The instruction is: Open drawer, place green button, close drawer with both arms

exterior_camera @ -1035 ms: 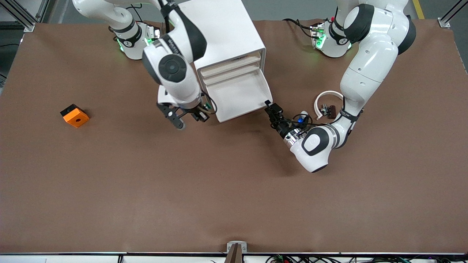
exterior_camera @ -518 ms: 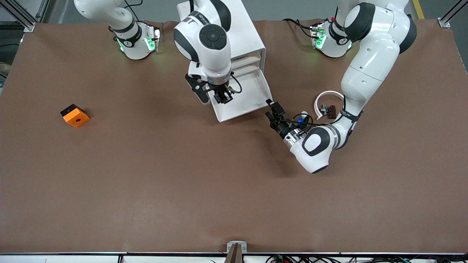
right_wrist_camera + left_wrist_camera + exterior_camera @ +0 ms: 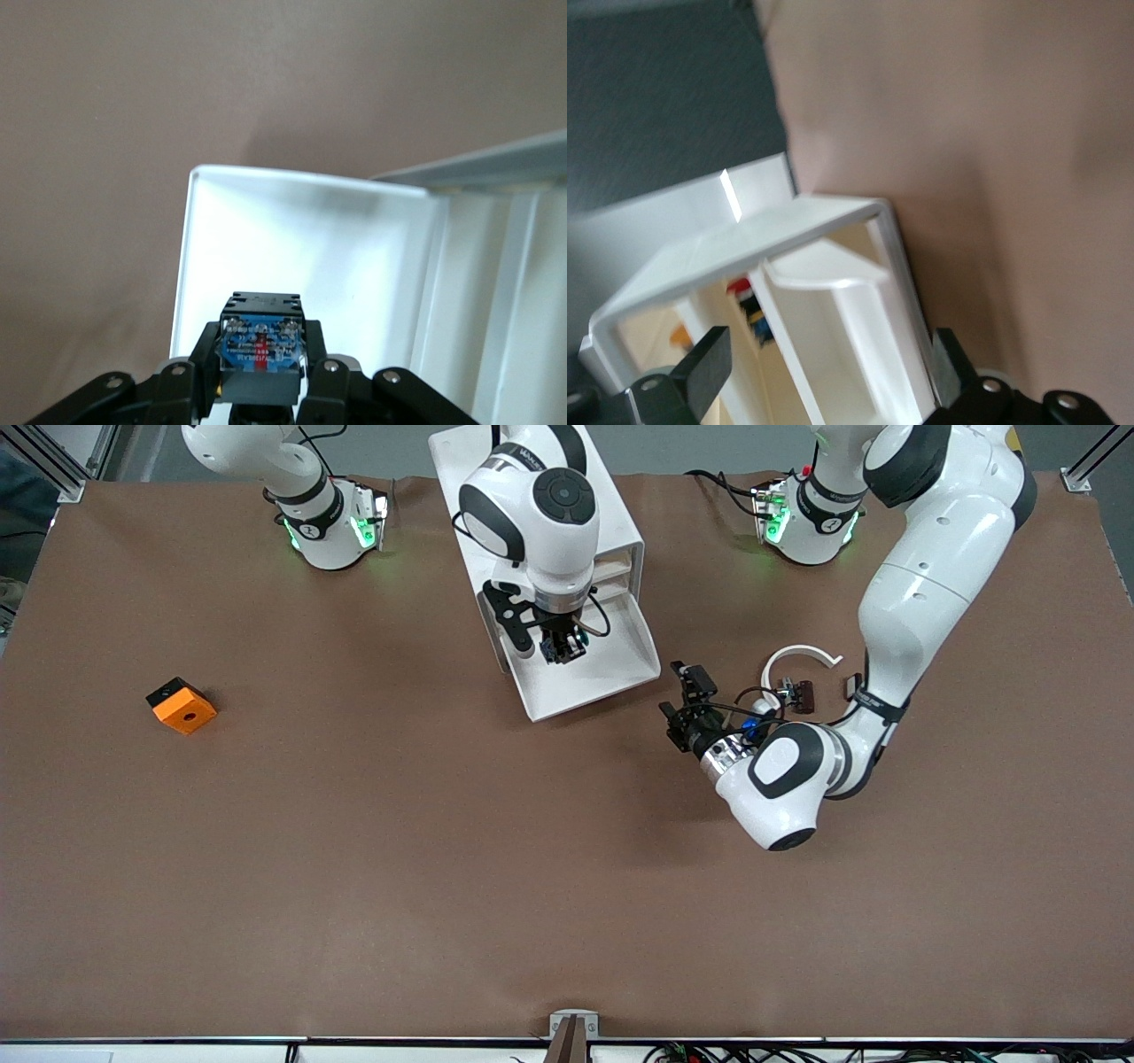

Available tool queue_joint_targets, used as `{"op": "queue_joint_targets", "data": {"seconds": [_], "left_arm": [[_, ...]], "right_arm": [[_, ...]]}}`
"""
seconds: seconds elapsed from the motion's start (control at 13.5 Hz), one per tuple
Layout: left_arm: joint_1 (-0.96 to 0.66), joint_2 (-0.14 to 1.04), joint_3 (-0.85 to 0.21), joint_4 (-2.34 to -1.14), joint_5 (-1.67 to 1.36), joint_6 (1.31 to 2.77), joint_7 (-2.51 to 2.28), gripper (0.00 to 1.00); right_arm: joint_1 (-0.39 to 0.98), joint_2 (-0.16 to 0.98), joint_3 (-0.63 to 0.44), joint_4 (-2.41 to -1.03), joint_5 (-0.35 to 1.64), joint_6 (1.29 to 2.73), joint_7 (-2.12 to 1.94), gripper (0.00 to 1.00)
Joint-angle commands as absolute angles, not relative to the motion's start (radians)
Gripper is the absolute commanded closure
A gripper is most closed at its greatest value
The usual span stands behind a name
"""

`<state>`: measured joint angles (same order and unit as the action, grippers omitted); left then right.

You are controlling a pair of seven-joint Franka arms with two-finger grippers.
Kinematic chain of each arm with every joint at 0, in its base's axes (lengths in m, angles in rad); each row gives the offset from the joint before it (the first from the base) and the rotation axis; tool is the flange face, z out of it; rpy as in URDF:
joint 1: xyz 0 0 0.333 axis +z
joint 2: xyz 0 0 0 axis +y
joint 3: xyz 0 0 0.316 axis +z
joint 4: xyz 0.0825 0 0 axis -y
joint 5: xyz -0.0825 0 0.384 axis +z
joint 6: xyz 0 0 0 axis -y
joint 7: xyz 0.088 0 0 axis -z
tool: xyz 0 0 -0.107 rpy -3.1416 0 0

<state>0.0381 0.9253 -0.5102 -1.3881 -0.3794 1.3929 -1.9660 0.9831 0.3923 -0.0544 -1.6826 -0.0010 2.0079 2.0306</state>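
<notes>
The drawer [image 3: 620, 651] stands pulled out of the white cabinet [image 3: 611, 514], its white tray open. My right gripper [image 3: 559, 650] hangs over the tray, shut on the button [image 3: 262, 341]. In the right wrist view the button's blue labelled face and dark body show between the fingers [image 3: 200, 354], with the tray [image 3: 292, 230] under it; the green cap is hidden. My left gripper [image 3: 680, 691] is open, beside the drawer's corner toward the left arm's end, not touching it. The left wrist view shows its fingers [image 3: 709, 363] wide apart with the drawer [image 3: 859, 345] between them, farther off.
An orange cube with a dark hole [image 3: 182, 705] lies toward the right arm's end. A white arc-shaped part [image 3: 797, 657] and small black and brown parts [image 3: 796, 691] lie next to the left forearm.
My right gripper has moved from beside the drawer's front to over the open tray, with the button. My left gripper has drawn back from the drawer's corner toward the left arm's end.
</notes>
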Motion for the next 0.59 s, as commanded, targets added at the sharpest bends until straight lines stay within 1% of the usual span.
{"op": "queue_joint_targets", "data": {"seconds": [0.0, 0.22, 0.52], "left_arm": [[0.066, 0.908, -0.546, -1.362, -0.241, 1.384, -1.824, 0.0], [0.069, 0.899, -0.546, -1.307, -0.064, 1.385, -1.572, 0.0], [0.081, 0.876, -0.54, -1.246, 0.096, 1.397, -1.248, 0.0]], "right_arm": [[1.006, 0.465, -0.063, -1.617, -0.017, 2.023, 2.111, 1.0], [1.015, 0.52, -0.063, -1.562, -0.009, 2.025, 2.164, 1.0], [1.015, 0.621, -0.063, -1.496, -0.009, 2.04, 2.223, 1.0]]}}
